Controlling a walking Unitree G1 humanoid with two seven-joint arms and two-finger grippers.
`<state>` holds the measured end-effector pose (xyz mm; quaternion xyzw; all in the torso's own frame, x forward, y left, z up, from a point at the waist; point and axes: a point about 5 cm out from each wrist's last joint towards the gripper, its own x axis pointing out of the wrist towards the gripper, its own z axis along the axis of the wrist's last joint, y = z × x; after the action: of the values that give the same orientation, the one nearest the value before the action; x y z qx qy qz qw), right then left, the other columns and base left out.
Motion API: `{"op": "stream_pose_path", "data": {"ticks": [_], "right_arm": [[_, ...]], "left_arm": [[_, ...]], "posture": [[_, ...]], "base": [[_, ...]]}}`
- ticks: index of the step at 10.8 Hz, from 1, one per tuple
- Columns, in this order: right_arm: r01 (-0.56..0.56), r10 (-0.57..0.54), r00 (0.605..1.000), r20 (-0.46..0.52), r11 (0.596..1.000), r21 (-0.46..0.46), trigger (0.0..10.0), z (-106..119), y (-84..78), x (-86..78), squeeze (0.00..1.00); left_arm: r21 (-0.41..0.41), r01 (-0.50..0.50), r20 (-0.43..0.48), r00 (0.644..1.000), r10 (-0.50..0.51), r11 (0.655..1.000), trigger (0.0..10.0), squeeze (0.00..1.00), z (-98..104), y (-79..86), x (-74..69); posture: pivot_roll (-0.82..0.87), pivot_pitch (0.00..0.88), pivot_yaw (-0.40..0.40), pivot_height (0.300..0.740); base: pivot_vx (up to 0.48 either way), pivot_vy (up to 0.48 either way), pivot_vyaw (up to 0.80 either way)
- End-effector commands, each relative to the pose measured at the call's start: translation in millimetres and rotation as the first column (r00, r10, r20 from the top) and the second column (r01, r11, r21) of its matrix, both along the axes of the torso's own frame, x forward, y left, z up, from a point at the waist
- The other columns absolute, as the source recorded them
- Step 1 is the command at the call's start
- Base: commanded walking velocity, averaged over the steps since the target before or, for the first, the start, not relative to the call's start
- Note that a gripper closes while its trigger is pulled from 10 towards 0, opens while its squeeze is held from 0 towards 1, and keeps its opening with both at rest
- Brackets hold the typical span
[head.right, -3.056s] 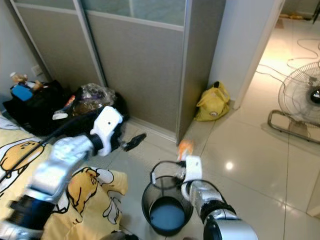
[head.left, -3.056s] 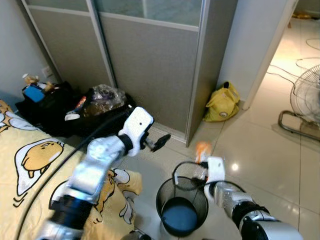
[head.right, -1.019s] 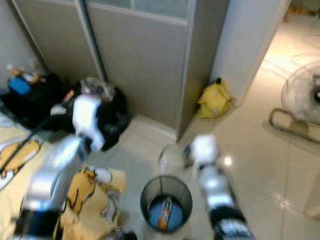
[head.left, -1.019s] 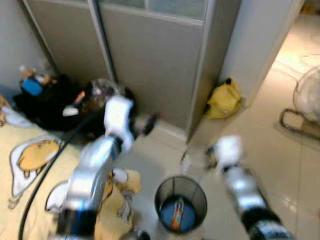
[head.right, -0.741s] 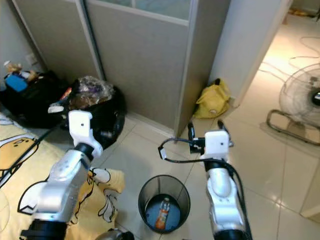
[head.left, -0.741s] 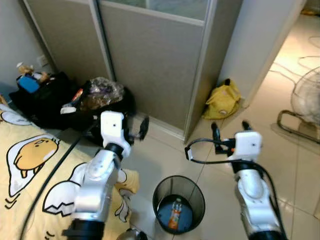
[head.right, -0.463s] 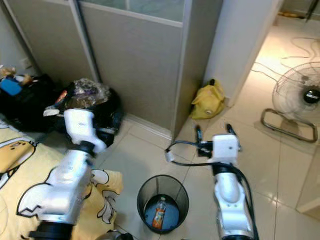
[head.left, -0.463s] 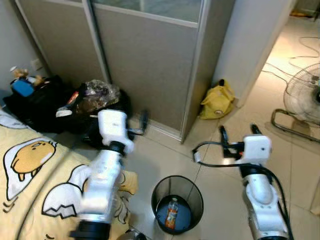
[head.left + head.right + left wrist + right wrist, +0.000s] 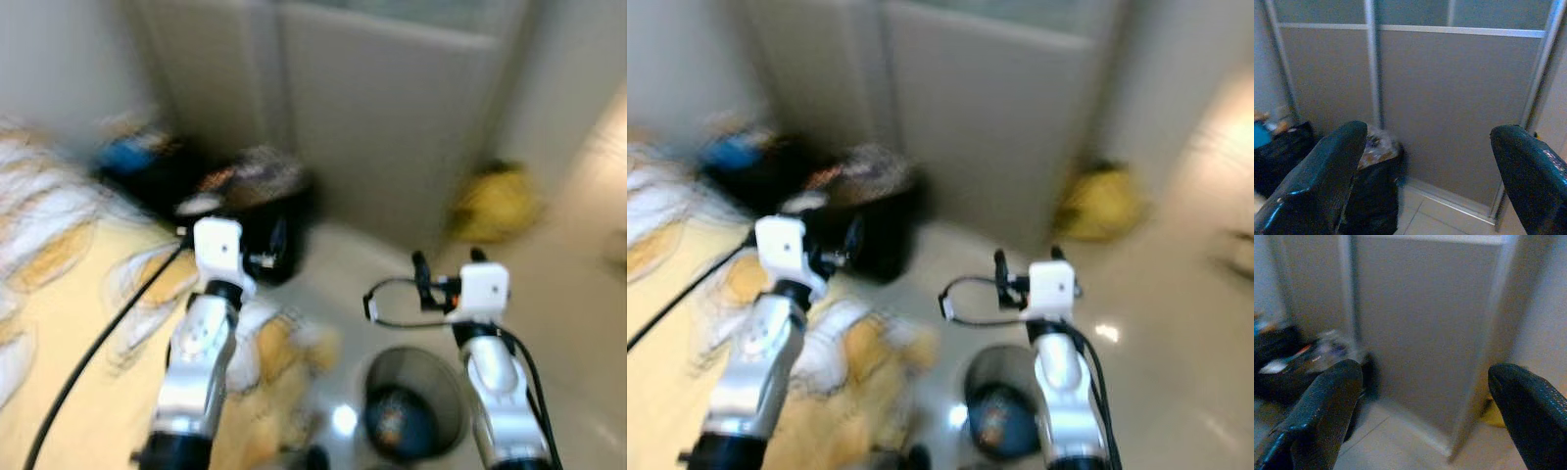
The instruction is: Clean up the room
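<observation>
The head views are blurred. A black wire bin (image 9: 412,360) stands on the tiled floor in front of me, with a blurred orange bottle (image 9: 390,428) lying inside it. My right gripper (image 9: 448,262) is raised above the bin's far rim, open and empty; the right wrist view shows its fingers (image 9: 1327,406) spread wide before the grey wardrobe door. My left gripper (image 9: 277,240) is held up near an open black bag of rubbish (image 9: 257,186). It is also open, with nothing between its fingers (image 9: 1327,171).
A yellow bag (image 9: 495,201) sits on the floor by the wardrobe corner. A yellow cartoon-print blanket (image 9: 69,294) spreads over the bed at left, reaching close to the bin. More black bags with small items (image 9: 132,162) lie along the wall.
The right gripper let the orange bottle fall into the bin and rose open. The camera has since swung left, so the whole scene has slid right and blurred; both arms keep their raised pose.
</observation>
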<state>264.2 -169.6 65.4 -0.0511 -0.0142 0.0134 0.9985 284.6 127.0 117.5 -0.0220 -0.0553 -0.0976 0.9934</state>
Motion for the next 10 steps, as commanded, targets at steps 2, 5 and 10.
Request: {"op": "stream_pose_path", "data": {"ticks": [2,5,10], "right_arm": [[-0.021,0.021,1.0,-0.007,1.0,0.002,10.0,0,4.2,2.8,0.0],[-0.039,0.039,0.999,-0.007,0.999,0.013,10.0,1,8.2,2.8,0.0],[-0.029,0.031,0.999,-0.041,0.999,0.041,10.0,-3,2.9,1.5,0.0]], "left_arm": [[0.005,-0.001,0.007,1.0,0.001,1.0,10.0,0.0,0,1.8,3.2],[0.037,0.031,0.03,0.999,-0.033,0.999,10.0,0.0,0,-5.6,0.3],[0.018,-0.014,-0.023,1.0,0.014,1.0,10.0,0.0,-10,0.4,-1.3]], "posture": [[-0.13,0.0,0.05,0.74],[-0.14,0.0,0.059,0.74],[-0.15,0.0,0.061,0.74]], "base": [[0.0,0.0,0.69],[0.0,0.0,0.71],[0.0,-0.382,0.69]]}}
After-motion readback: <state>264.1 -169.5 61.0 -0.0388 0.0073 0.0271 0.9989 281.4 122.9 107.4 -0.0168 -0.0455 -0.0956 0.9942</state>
